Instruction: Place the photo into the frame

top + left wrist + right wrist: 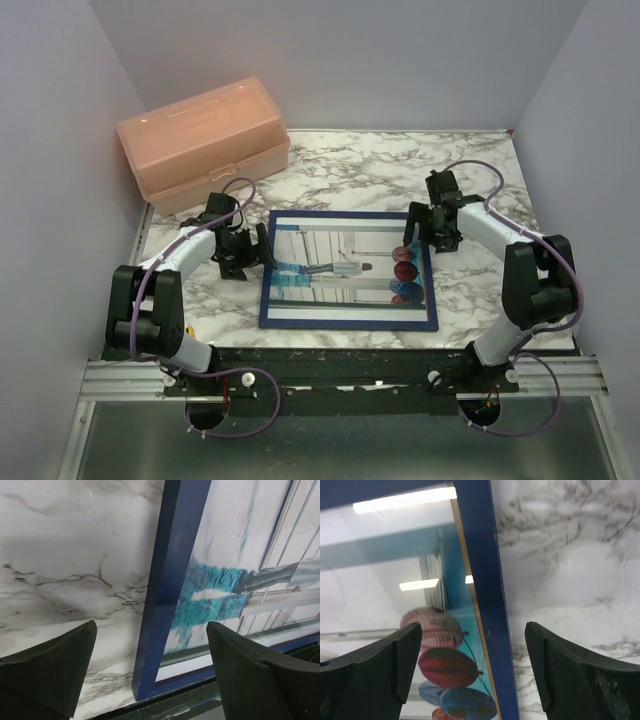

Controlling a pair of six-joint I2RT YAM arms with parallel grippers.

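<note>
The frame (348, 320) lies flat on the marble table, navy face up, with the photo (345, 268) showing through its pane: white columns, blue water, red and blue balloons. My left gripper (264, 246) hangs open over the frame's left rail. In the left wrist view the rail (172, 570) runs between the spread fingers (50, 672) without touching them, and the photo (215, 595) lies to its right. My right gripper (412, 234) is open over the right rail (480, 570). That gripper (472, 670) straddles the rail, the photo's balloons (447, 667) beside it. Neither holds anything.
A peach plastic box (205, 140) stands shut at the back left of the table (480, 180). Grey walls close in both sides and the back. The frame's near rail lies close to the table's front edge (340, 352), above the black base bar.
</note>
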